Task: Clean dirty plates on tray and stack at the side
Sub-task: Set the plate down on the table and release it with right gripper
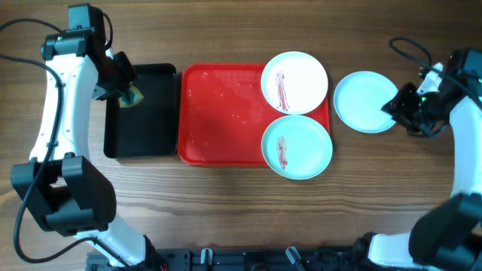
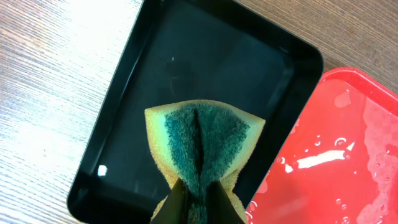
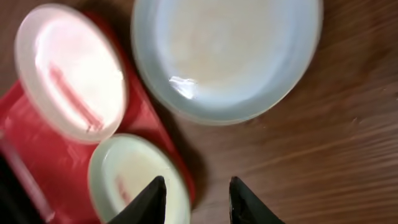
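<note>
Overhead: red tray (image 1: 218, 113) sits mid-counter (image 1: 226, 203), with the black tray (image 1: 147, 124) just beside its left edge. White plate (image 1: 294, 81) is on the red tray's far right corner, hanging over the rim, with red sauce streaks down its middle. Streaked mint plate (image 1: 297, 147) is on the near right corner, also over the rim, with one short red streak left of centre. The two plates are very close; can't tell if the rims touch. Clean mint plate (image 1: 363, 102) lies flat on the bare counter right of the red tray, off it, with no sauce visible.

Left jaws hang over the black tray's far part, pressed together on a sponge (image 1: 132, 95). Left wrist view: sponge (image 2: 202, 140) is yellow with a dark green scrub face, pinched at its lower edge so the green side creases down the middle. It hangs above the black tray's floor (image 2: 186, 62); can't tell if it touches. Red tray (image 2: 348, 155) looks wet, with droplets and glare.

Right jaws are at the clean mint plate's right edge in the overhead view. Right wrist view (blurred): jaws spread, counter wood (image 3: 311, 155) and the streaked mint plate's edge showing between them, gripping nothing. Clean mint plate (image 3: 224, 56) is ahead of them, apart from the tips. White plate (image 3: 71, 71) and streaked mint plate (image 3: 134, 177) are on the red tray (image 3: 37, 162) to the left.
</note>
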Controlling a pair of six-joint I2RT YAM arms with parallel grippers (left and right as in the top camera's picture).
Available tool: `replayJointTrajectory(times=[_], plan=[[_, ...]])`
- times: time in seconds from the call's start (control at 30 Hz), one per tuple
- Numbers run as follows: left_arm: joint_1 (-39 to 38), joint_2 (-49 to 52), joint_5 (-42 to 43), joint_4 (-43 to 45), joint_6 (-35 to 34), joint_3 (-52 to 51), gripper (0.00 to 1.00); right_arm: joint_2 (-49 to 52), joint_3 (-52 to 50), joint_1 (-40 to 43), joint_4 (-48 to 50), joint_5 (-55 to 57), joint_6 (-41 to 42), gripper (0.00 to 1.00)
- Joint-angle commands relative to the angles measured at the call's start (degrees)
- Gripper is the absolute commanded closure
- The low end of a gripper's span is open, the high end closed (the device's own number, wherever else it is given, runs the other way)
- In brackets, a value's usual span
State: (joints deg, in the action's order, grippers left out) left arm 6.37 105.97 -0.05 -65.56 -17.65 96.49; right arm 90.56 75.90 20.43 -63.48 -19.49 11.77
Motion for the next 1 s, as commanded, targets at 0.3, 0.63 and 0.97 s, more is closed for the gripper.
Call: replayJointTrajectory(times=[0.3,0.63,0.97], plan=[[-0.13,-0.09,0.68,-1.14,0.92,0.04,0.96,-0.02,-12.41,-8.44,1.60,-2.03,-3.72,0.63],[-0.13,-0.09,0.68,-1.14,0.92,0.04,0.96,-0.02,-22.91,-10.25,13.49,-2.01,-2.82,0.64],[-0.13,-0.09,0.68,-1.14,0.92,0.04,0.96,-0.02,-24.02,-16.31,15.19,-2.01,-2.58,0.64]])
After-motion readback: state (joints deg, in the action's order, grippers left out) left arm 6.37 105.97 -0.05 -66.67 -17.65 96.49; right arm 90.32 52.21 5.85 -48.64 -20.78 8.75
